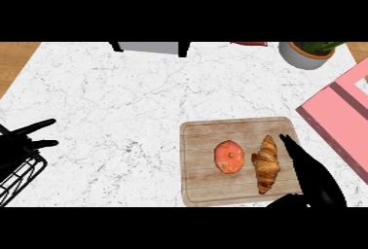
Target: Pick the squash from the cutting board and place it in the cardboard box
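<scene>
A round orange squash (229, 156) lies mid cutting board (208, 187), a croissant (266, 163) just right of it. The right hand (313, 177), fingers straight, hangs over the board's right edge. A strip of marble counter (129, 97) separates the board from the pink box (338, 121).

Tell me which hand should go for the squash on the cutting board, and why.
Right. The right hand is over the cutting board, open, beside the croissant, with the squash just beyond it. The pink box lies on that side too. The left hand is far off at the counter's left edge.
</scene>
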